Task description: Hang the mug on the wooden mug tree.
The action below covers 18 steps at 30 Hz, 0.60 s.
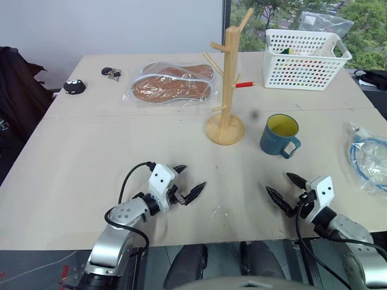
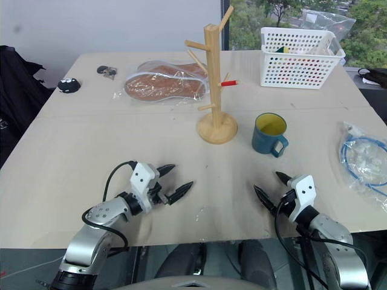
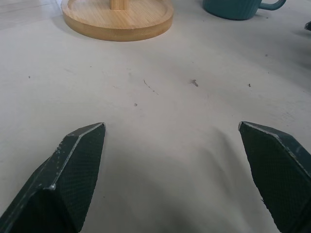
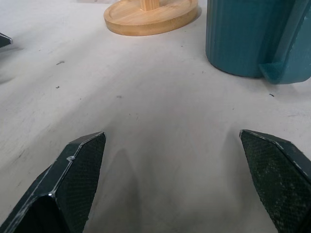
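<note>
Two black-fingered grippers are hovering low over the near edge of a pale wooden table (image 1: 91, 157), both with fingers spread wide and holding nothing. The left gripper (image 1: 188, 181) is pointing forward and toward the middle of the table; the right gripper (image 1: 284, 190) is angling inward from the other side, well apart from it.

The mug (image 1: 279, 135), teal-blue with a yellow inside, is standing upright on the table beyond the right gripper, its loop handle turned toward the robot and to the right. It is sitting just beside the round base of the wooden mug tree (image 1: 225, 78), apart from it and on its right. The tree is standing upright near the table's centre, its angled pegs carrying no mug; one peg on the right is showing a red tip.

Behind the tree, a clear-wrapped pair of brown insoles (image 1: 172, 83) is lying flat. A white perforated basket (image 1: 305, 59) is sitting at the far right corner. A small black object (image 1: 75, 87) and a dark key-like cluster (image 1: 111, 73) are resting at the far left, while a bagged coil of blue cable (image 1: 369, 158) is lying at the right edge.
</note>
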### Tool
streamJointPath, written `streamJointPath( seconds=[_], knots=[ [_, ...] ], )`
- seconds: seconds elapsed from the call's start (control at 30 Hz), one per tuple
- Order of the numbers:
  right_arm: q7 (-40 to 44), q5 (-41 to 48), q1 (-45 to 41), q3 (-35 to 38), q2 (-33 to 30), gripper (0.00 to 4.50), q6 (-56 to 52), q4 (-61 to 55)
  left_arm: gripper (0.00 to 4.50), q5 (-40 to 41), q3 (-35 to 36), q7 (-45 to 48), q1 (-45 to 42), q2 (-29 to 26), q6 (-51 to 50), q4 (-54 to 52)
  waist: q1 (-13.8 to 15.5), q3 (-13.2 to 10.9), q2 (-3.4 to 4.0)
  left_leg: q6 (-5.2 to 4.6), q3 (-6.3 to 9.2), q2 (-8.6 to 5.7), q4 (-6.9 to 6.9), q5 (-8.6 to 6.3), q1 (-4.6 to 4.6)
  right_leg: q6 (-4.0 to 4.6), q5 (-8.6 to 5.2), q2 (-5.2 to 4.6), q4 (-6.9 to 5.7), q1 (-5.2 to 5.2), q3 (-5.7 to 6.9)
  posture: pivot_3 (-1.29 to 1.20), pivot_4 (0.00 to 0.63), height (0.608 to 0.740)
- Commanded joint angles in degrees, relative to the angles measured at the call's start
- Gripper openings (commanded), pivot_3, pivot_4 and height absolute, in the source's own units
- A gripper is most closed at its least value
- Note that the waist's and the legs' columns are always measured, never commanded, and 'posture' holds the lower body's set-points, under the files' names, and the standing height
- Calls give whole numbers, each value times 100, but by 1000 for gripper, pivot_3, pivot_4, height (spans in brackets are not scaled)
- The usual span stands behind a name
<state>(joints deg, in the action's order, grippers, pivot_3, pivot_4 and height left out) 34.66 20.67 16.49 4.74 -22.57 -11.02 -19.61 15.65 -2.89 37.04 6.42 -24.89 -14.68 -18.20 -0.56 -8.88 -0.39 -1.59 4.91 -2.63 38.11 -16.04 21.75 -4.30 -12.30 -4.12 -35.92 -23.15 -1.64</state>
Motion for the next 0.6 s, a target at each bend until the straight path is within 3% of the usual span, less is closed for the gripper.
streamJointPath(
  seconds=[0.03,0.6],
  knots=[
    [-14,-41,3,102,-55,4454,122,-68,4500,-13,-34,-2,-21,11,80,-100,0,0,0,0,0,0,0,0,0,0,0,0,0,0,0,0,150,740],
    [-433,-309,13,172,103,4454,110,-67,4500,3,-40,146,-43,-26,161,-70,2,0,0,0,0,0,0,0,0,0,0,0,0,0,0,0,150,740]
  ],
)
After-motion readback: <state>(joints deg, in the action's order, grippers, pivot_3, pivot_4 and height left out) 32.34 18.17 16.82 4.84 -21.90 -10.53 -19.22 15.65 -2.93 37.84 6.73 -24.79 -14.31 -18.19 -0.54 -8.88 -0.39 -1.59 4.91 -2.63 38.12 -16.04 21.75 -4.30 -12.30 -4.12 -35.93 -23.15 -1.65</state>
